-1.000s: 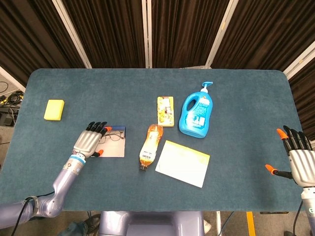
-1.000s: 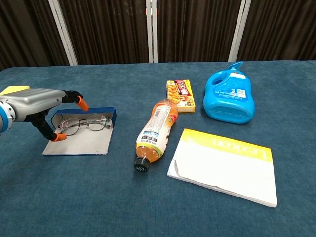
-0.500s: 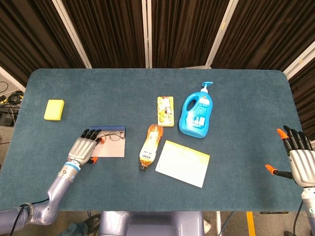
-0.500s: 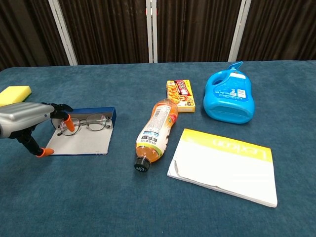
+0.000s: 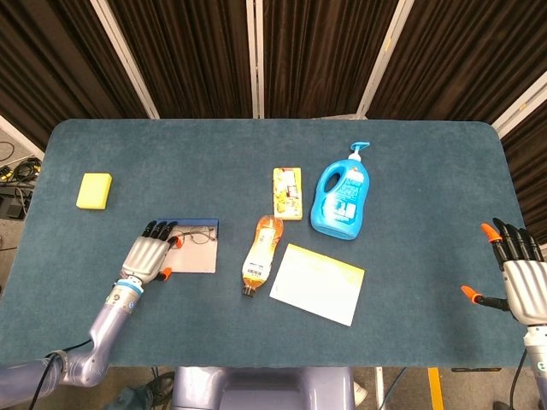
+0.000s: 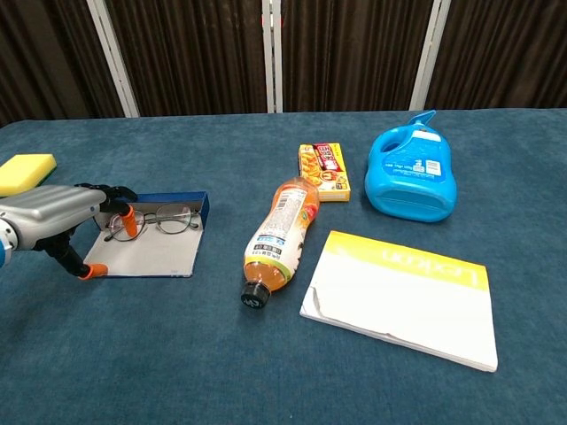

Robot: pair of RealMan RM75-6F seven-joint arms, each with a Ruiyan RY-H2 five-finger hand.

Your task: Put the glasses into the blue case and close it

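The left hand [image 5: 147,256] shows a ribbed silver-grey metal back, black fingers [image 6: 112,192] and bright orange tips, with a thin blue band at the wrist where it joins a smooth, rounded lavender-grey arm [image 5: 101,325]. A black cable runs along that arm's lower end at the frame's bottom-left corner. Over at the right, the right hand [image 5: 515,276] wears the same livery: pale silver palm, black fingers, one capped in orange, an orange-tipped thumb, and a grey forearm below.

Head overhead, chest low, same table [image 5: 427,282]
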